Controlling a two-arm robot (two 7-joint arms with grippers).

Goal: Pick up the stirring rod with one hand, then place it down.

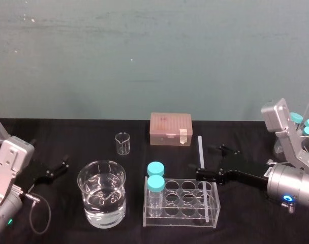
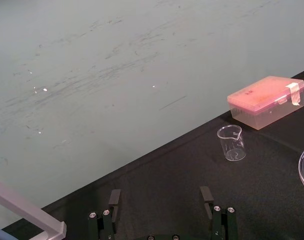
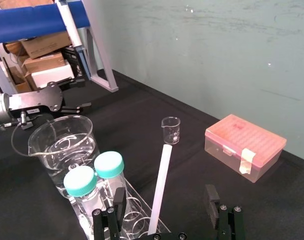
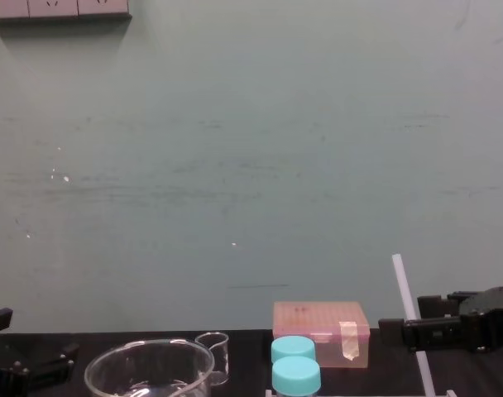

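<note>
1. The counter (image 1: 68,137) has a black top and runs back to a pale green wall.
2. A large glass beaker (image 1: 101,193), part full of clear liquid, stands left of centre near the front edge.
3. A small empty beaker (image 1: 123,143) stands upright farther back, apart from the large one.
4. A pink translucent box (image 1: 170,129), lid shut and a strip of tape on its front, sits near the back, to the right of the small beaker.
5. A clear rack (image 1: 180,218) stands in front of the box, beside the large beaker without touching it.
</note>
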